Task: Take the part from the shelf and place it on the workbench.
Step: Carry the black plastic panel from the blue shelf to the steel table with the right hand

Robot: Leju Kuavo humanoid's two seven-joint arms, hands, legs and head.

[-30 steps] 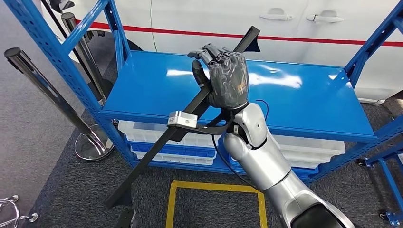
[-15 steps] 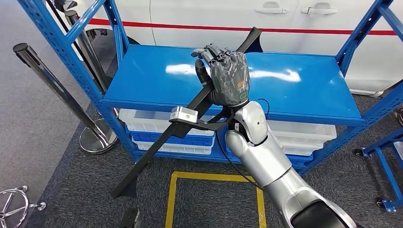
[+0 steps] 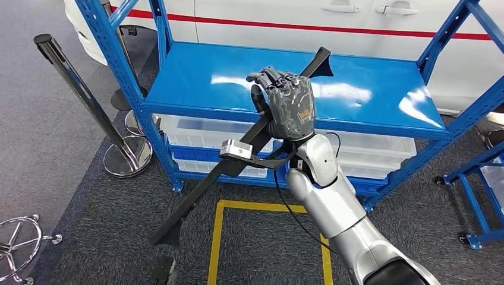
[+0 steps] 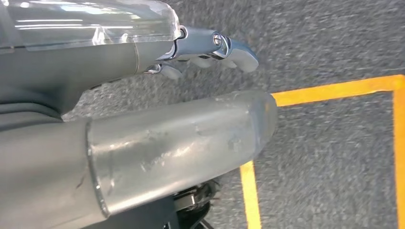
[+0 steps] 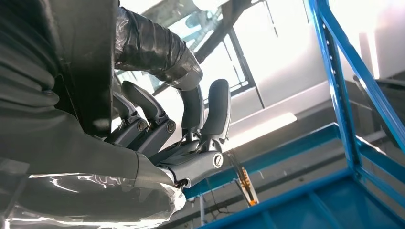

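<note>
The part [image 3: 199, 199] is a long black bar, held aslant in front of the blue shelf [image 3: 368, 95]. Its upper end [image 3: 320, 61] hangs over the shelf top and its lower end points down toward the carpet at the left. My right hand [image 3: 288, 110] grips the bar near its upper third, fingers wrapped round it. In the right wrist view the hand [image 5: 157, 129] curls round the dark bar [image 5: 90, 71]. My left hand [image 4: 167, 138] hangs over the carpet, holding nothing, fingers loosely extended.
White bins [image 3: 196, 127] sit on the lower shelf level. A chrome stanchion [image 3: 77, 89] stands at the left, and a chrome base [image 3: 15, 243] lies at bottom left. Yellow floor tape [image 3: 217, 237] marks a square below me. A white car [image 3: 285, 12] stands behind the shelf, a blue frame [image 3: 475, 196] at right.
The whole picture has shifted, so the camera has moved; the shelf now looks a little farther off. My right hand keeps the same grip on the bar.
</note>
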